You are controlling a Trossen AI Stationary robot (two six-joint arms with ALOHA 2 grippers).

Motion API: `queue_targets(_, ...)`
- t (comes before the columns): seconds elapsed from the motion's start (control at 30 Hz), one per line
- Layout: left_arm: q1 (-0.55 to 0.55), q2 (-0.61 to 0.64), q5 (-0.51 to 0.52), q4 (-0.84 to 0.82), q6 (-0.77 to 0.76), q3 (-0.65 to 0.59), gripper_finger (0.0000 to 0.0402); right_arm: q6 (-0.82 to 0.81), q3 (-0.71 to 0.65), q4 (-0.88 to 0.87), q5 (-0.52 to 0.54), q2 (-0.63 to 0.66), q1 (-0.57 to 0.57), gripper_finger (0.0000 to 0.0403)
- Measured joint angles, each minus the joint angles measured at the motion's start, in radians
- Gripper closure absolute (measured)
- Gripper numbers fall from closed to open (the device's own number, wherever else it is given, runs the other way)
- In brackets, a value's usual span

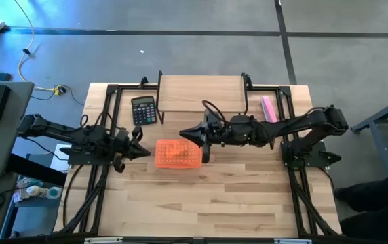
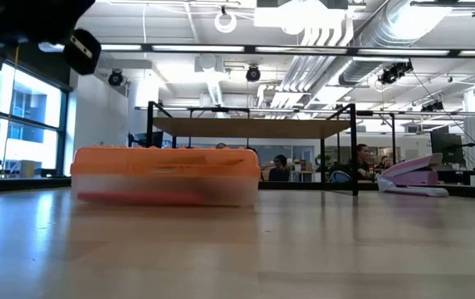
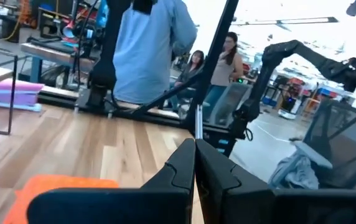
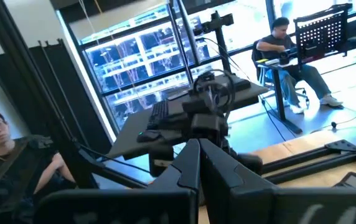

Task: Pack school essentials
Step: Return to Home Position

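1. Nearest the front edge, the light wooden plank table (image 1: 201,203) lies bare of loose stationery.
2. Mid-table: rectangular plastic supply box with an orange lid and clear base (image 1: 178,154), lid down flat. In the low view a reddish blur (image 2: 142,197) shows through the base. Single school essentials cannot be told apart inside it.
3. Left gripper (image 1: 143,149) is held well above the table, left of the box, tips pointing level, apart from it. Its wrist view shows the two dark fingers (image 3: 178,171) pressed tip to tip, gripping nothing.
4. Right gripper (image 1: 186,134) hangs high above the box's far right corner. It does not touch the box. Fingers (image 4: 184,168) meet edge to edge, nothing between them.
5. Farther back, left: black calculator (image 1: 143,110), flat on the table, well apart from the box.
6. Farther back, right: pink stapler, beside the raised wooden shelf (image 1: 201,91) on its black frame.
7. Beyond the table: a standing person in a light-blue shirt (image 3: 147,50), others seated at desks.
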State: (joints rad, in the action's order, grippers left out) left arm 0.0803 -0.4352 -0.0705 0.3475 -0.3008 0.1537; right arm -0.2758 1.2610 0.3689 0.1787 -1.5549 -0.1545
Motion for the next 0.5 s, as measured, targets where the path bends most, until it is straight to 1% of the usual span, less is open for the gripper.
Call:
queue_targets(0.13, -0.047, 0.035, -0.023, 0.016, -0.01, -0.069, 0.0401, 0.005, 0.0, -0.016, 0.001, 0.02, 0.001, 0.0402)
queue_targets(0.23, -0.079, 0.062, -0.045, 0.016, -0.011, -0.09, 0.0401, 0.02, 0.0, -0.071, 0.002, 0.058, 0.001, 0.0402)
queue_targets(0.4, -0.143, 0.107, -0.121, -0.016, -0.026, -0.095, 0.0401, 0.07, 0.0, -0.215, 0.003, 0.174, 0.001, 0.0402)
queue_targets(0.5, -0.182, 0.135, -0.132, -0.071, -0.022, -0.095, 0.0401, 0.121, 0.0, -0.312, 0.011, 0.264, 0.0, 0.0402)
